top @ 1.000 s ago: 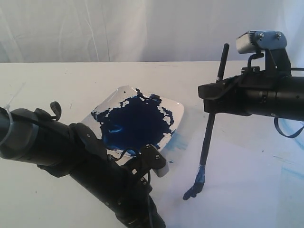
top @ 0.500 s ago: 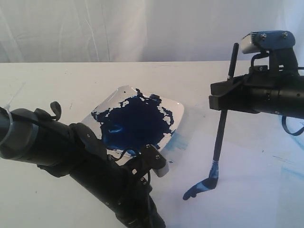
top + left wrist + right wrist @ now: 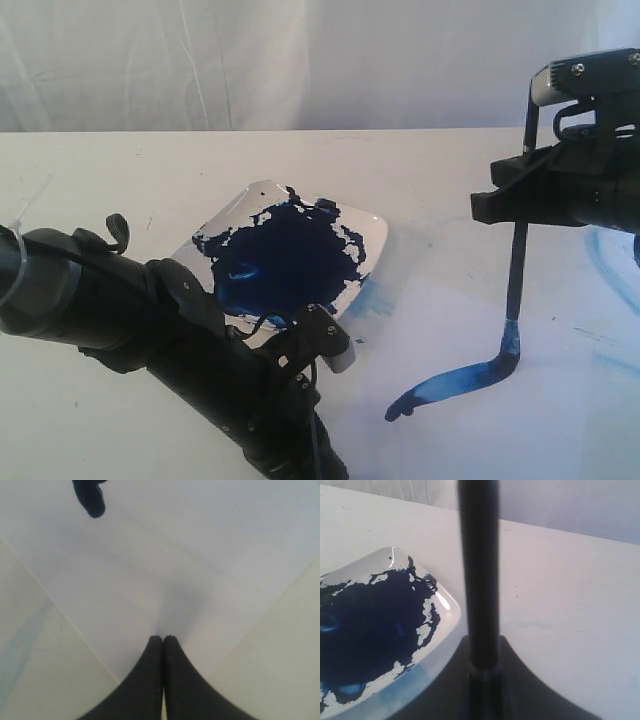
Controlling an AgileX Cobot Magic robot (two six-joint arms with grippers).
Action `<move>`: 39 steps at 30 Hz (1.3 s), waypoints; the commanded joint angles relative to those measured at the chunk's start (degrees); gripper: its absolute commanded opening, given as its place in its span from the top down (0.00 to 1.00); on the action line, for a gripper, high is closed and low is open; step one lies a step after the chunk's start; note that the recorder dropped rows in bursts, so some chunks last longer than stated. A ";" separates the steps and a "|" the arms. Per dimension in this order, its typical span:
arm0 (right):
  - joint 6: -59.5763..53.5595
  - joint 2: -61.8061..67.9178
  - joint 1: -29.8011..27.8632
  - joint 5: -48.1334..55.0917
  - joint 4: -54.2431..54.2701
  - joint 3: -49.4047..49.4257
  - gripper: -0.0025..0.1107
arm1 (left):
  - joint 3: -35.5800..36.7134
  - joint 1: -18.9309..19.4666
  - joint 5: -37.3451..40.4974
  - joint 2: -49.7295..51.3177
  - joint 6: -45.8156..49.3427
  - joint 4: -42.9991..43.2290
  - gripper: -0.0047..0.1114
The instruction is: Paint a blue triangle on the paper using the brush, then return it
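Over on the right side of the desk [image 3: 100, 170], my right jaws are clenched on the brush [image 3: 517, 270]. They hold it high up on its black handle, and the brush stands almost straight up. Its blue tip is pressed down on the paper [image 3: 440, 325], and the hairs bend to one side.

From the tip, a blue line [image 3: 450, 383] runs across the paper toward my left arm [image 3: 150, 320]. It is one curved stroke, thick and dark at the far end. It is not a whole triangle yet.

The white dish [image 3: 372, 232] sits on the desk between my two arms, well apart from the brush tip. It is full of dark blue paint [image 3: 285, 260] that is smeared about inside it. My right wrist camera shows the brush handle [image 3: 479, 580] big and close, with the dish [image 3: 447, 611] beside it.

My left jaws are squeezed tight together with nothing between them. My left wrist camera shows their tips low over the paper [image 3: 175, 555], near one of its corners. I cannot tell if they touch it. The dark end of the blue line [image 3: 91, 501] shows at the edge of that picture.

A pale blue smear [image 3: 605, 262] curves on the desk under my right arm.
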 commanded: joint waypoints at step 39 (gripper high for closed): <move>17.39 -16.16 14.97 -7.66 1.88 4.16 0.98 | 0.38 -0.26 0.95 0.34 -0.08 -0.26 0.96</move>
